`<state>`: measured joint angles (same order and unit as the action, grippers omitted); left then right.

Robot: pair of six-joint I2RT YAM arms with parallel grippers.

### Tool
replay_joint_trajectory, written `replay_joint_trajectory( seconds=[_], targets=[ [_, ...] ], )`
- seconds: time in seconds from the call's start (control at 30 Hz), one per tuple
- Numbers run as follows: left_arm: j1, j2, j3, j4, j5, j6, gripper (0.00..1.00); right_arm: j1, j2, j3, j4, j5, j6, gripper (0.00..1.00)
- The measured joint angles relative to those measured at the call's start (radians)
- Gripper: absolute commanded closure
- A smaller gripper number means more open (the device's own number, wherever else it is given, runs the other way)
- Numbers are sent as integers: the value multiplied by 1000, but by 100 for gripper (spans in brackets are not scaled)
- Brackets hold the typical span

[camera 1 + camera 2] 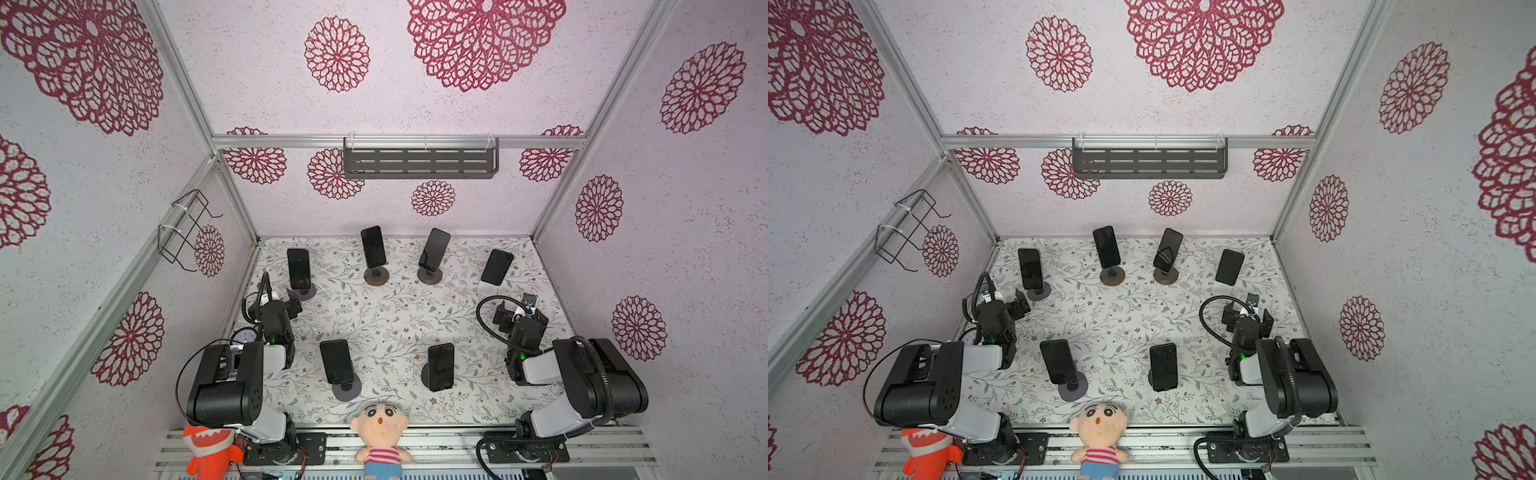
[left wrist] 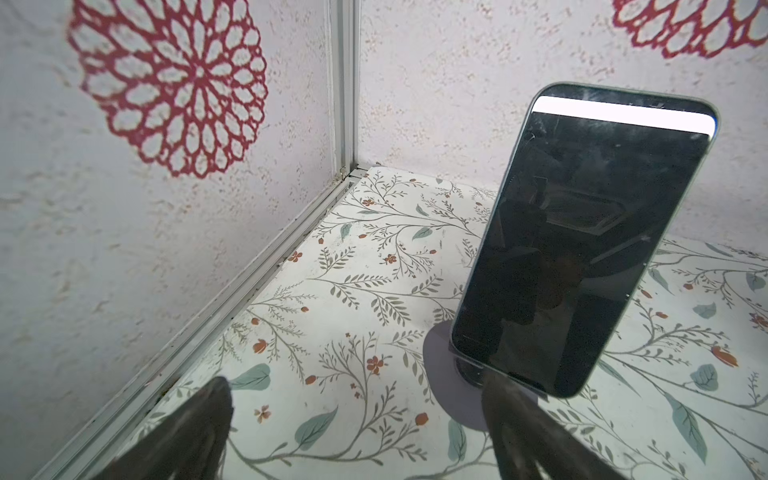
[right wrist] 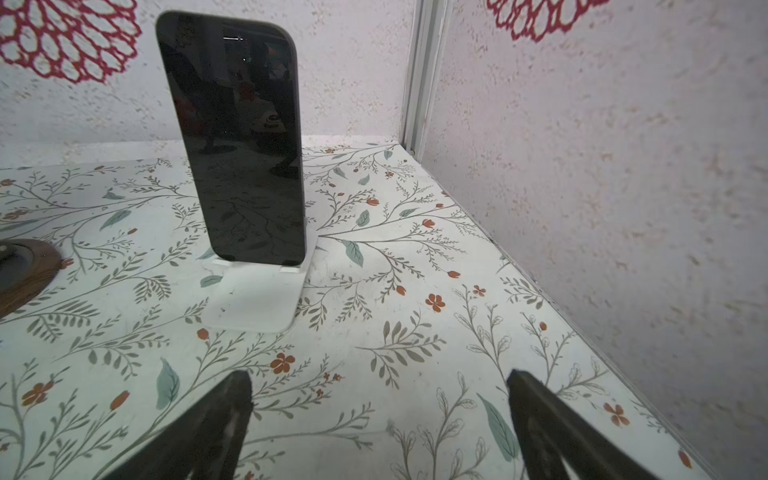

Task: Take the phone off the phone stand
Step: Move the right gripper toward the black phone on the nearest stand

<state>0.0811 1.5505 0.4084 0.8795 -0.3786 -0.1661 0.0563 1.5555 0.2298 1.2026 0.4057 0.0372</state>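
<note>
Several dark phones lean on stands across the floral table (image 1: 395,316). My left gripper (image 1: 295,308) (image 2: 357,386) is open just in front of the back-left phone (image 1: 298,268) (image 2: 582,249), which rests on a grey round stand (image 2: 449,374); one fingertip (image 2: 494,386) overlaps the stand's base in the left wrist view. Over at the right, my right gripper (image 1: 519,311) (image 3: 380,378) is open and empty, a short way before the back-right phone (image 1: 496,267) (image 3: 237,145) on its white stand (image 3: 253,299).
Two more phones (image 1: 374,247) (image 1: 434,249) stand on round brown bases at the back, two (image 1: 336,361) (image 1: 441,366) near the front. Plush toys (image 1: 210,451) (image 1: 380,432) sit on the front rail. Walls close three sides; a wire rack (image 1: 187,228) and a shelf (image 1: 419,162) hang there.
</note>
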Motion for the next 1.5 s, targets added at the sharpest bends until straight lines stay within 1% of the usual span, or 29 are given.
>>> replay_joint_trajectory(
  seconds=[0.37, 0.7, 0.87, 0.9, 0.97, 1.07, 1.17, 1.3, 1.37, 1.4, 1.47, 1.5],
  targets=[
    [0, 0, 0, 0, 3, 0, 3, 0, 0, 0, 0, 0, 0, 1],
    [7, 0, 0, -3, 27, 0, 3, 0, 0, 0, -1, -1, 1, 1],
    [16, 0, 0, -3, 38, -1, 3, -8, -2, 0, -8, -27, 8, 1],
    [16, -5, 1, -10, 39, -1, 3, -8, -13, 5, -34, -38, 8, 1],
    [16, -46, 12, -89, 39, -3, 3, -8, -64, 40, -164, -56, 7, 1],
    [5, -211, 57, -260, -8, -18, 3, -10, -197, 145, -389, -103, 14, 1],
    [-23, -391, 166, -443, -89, -49, 3, -9, -341, 251, -605, -142, 49, 1],
    [-82, -538, 344, -664, -177, -84, 3, 20, -478, 394, -928, -183, 118, 2],
    [-121, -565, 441, -795, -200, -95, 3, 74, -517, 487, -1128, -193, 151, 2],
    [-137, -566, 480, -848, -201, -97, 3, 105, -528, 521, -1200, -195, 164, 2],
    [-182, -550, 577, -981, -198, -99, 3, 203, -552, 608, -1379, -194, 204, 2],
    [-200, -539, 611, -1030, -190, -98, 3, 247, -559, 640, -1441, -192, 223, 1]
  ],
)
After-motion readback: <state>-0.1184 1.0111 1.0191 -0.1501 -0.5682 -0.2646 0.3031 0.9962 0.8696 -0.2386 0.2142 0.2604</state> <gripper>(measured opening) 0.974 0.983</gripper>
